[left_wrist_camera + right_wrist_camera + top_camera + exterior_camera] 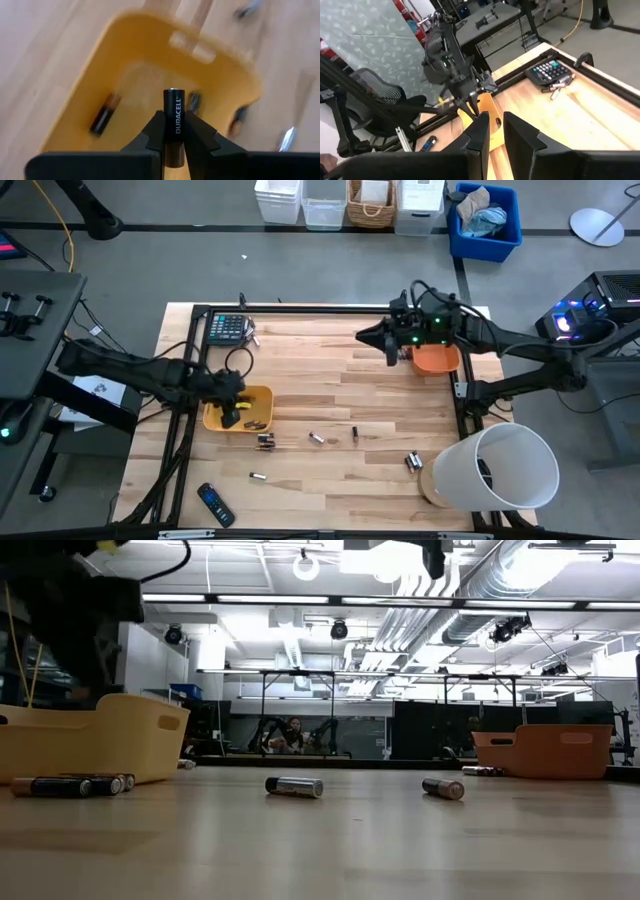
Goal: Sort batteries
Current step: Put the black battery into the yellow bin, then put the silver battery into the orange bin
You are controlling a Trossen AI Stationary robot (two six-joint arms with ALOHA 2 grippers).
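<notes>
Wooden surface (pixel 330 390) fills the middle of the frame, with loose batteries (pixel 318 438) strewn along its near half, from about 7 to 5 o'clock. Left gripper (pixel 232 412) hangs over the yellow bin (pixel 262 398) at 9 o'clock, jaws clamped on an upright Duracell battery (pixel 174 125); two more cells lie inside that bin. Right gripper (pixel 390 352) hovers up at 1 o'clock beside the orange bin (pixel 440 361), jaws parted and holding nothing. Calculator (pixel 227 328) sits at 11 o'clock, remote control (pixel 215 504) at 7.
</notes>
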